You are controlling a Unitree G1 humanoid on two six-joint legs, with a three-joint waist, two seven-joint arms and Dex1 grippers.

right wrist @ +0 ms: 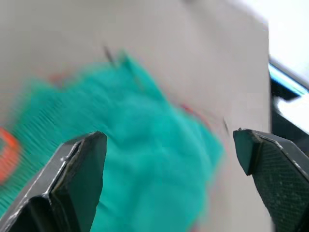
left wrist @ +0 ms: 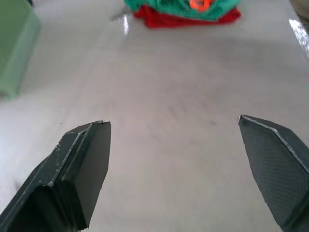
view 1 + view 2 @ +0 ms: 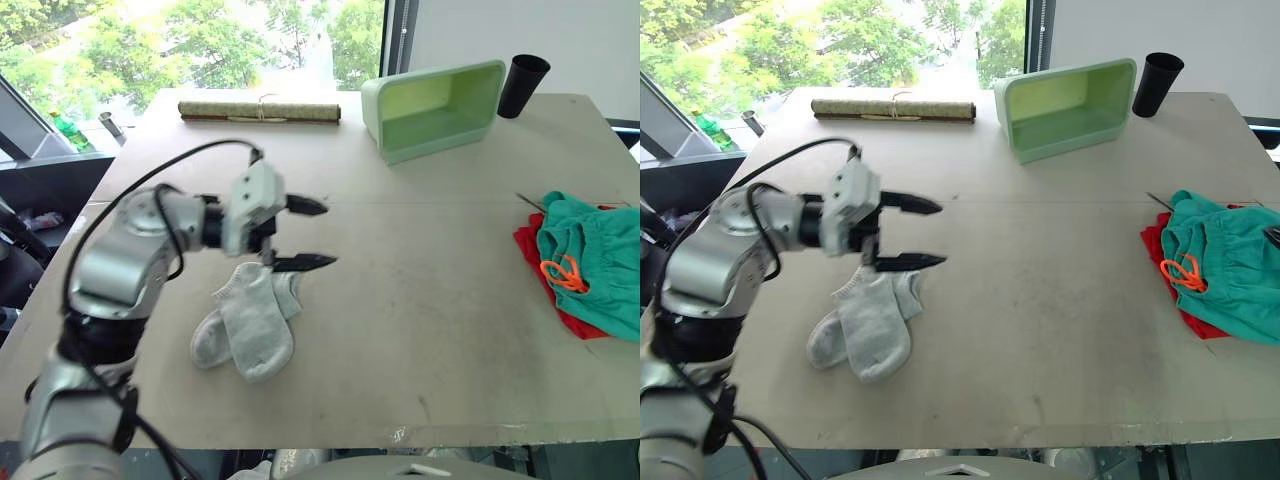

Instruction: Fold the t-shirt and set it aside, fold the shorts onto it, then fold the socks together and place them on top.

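Note:
The light grey socks (image 3: 250, 320) lie crossed, one on top of the other, on the table's left part. My left gripper (image 3: 318, 234) hovers open just above their cuff end, fingers pointing right and nothing between them. At the table's right edge the teal shorts (image 3: 595, 260) with an orange drawstring (image 3: 565, 274) lie on the folded red t-shirt (image 3: 545, 285), of which a red border shows. In the right wrist view my right gripper (image 1: 169, 145) hangs open above the shorts (image 1: 125, 140), holding nothing. The left wrist view shows the same pile (image 2: 186, 9) far ahead.
A light green bin (image 3: 440, 105) lies on its side at the back. A black cup (image 3: 522, 85) stands right of it. A rolled bamboo mat (image 3: 260, 111) lies at the back left. The table (image 3: 430, 300) has bare surface between the socks and the clothes pile.

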